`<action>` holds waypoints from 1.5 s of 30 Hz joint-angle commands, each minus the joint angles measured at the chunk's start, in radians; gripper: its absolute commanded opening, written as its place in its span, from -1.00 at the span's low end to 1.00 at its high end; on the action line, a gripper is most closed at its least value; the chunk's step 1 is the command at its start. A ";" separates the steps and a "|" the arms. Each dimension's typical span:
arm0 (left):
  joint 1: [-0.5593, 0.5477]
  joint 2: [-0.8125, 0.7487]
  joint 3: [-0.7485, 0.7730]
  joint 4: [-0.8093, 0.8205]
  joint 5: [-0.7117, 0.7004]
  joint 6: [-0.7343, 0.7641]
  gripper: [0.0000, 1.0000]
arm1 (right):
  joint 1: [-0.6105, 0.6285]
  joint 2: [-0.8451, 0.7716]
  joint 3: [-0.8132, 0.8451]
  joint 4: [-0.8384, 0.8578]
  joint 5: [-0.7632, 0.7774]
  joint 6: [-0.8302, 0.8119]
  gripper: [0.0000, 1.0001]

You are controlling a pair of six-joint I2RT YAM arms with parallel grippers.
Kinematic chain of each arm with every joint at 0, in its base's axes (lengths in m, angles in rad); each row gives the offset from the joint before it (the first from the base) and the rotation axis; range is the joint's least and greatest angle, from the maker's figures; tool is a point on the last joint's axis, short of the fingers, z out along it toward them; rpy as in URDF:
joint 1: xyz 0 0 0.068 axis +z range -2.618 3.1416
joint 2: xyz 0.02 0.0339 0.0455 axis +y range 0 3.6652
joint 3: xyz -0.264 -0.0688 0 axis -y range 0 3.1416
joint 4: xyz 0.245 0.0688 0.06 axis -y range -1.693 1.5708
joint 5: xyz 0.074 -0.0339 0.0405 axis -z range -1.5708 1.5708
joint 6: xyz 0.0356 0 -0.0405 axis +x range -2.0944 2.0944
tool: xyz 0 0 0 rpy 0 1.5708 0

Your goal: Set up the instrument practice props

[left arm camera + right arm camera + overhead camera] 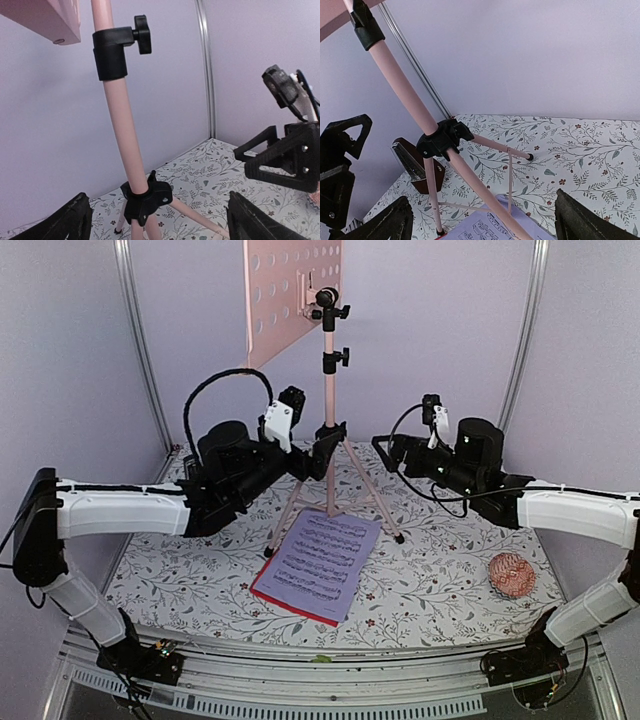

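The pink tripod music stand (328, 410) stands upright at the back middle of the table, its perforated desk (285, 290) high above. My left gripper (318, 452) is open at the tripod hub (146, 197). The pole (120, 120) rises between the spread fingers, and neither finger touches it. My right gripper (384, 448) is open just right of the stand, level with the hub (442, 137). A lilac sheet of music (322, 560) lies on a red sheet (285, 602) in front of the tripod legs. The dark brown metronome (416, 170) stands to the left of the stand, and my left arm hides it from above.
A small pink knitted ball (511, 575) lies at the right, near my right arm. Lilac walls with metal corner posts (140, 350) close in the back and sides. Across the gap from the left wrist is the right gripper's black finger (282, 160).
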 commanded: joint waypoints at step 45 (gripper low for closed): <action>0.080 0.143 0.083 -0.527 0.249 -0.205 -1.00 | -0.139 0.491 0.268 -0.190 -0.080 -0.235 0.98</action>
